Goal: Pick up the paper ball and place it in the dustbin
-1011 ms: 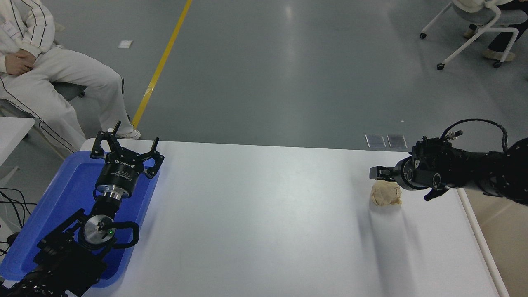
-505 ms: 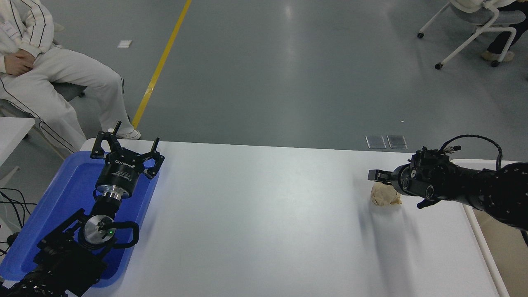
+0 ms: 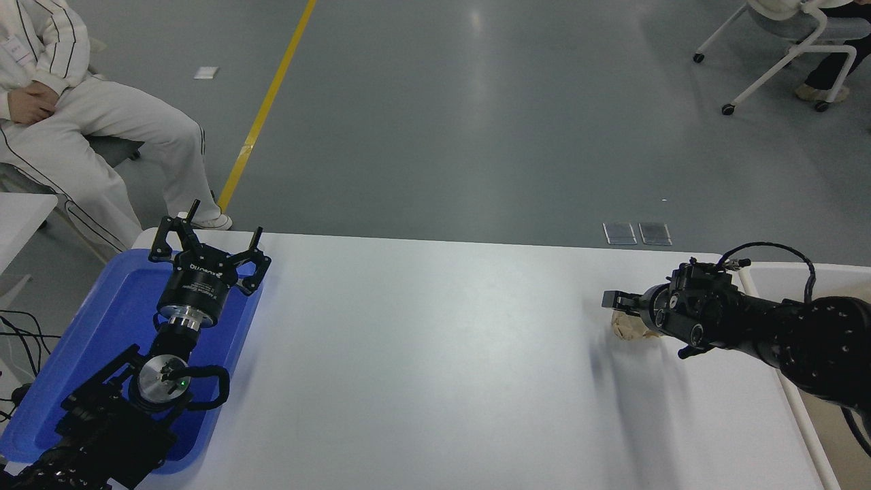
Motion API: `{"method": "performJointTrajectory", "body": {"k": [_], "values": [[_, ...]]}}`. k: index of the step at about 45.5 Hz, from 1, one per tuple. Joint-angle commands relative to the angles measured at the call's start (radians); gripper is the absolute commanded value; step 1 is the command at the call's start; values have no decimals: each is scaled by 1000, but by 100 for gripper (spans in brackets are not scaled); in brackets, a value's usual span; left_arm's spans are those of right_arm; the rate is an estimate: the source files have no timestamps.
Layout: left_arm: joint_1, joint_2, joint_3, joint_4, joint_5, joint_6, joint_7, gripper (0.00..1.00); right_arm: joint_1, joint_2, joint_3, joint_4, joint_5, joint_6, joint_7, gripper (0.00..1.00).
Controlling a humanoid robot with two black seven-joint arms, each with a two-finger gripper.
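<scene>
The right gripper (image 3: 622,309) sits over the ball (image 3: 629,327) at the table's (image 3: 435,354) right; its grip cannot be told. The left gripper (image 3: 207,248) is spread wide.

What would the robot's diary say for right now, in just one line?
right gripper at paper ball | ball on table | dustbin at right | left gripper over blue tray

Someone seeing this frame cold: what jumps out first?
The right gripper at the table's right side, its black arm reaching in from the right edge and crowding over the tan paper ball, which is mostly hidden behind it. Next, the bright blue tray at far left with the left gripper parked open over it. The dustbin, white-rimmed, peeks out at the right edge behind the arm.
</scene>
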Motion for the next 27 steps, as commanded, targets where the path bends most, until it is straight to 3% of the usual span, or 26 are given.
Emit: {"method": "performJointTrajectory", "body": {"k": [1,15,27], "values": [[0,0,0,0,0,0,0,100,-16,4,3,-16,0,-25,0,100],[0,0,0,0,0,0,0,100,-23,12,6,-17,0,-28,0,99],[0,0,0,0,0,0,0,100,-43,12,42,-19,2,-38,0,88]]}}
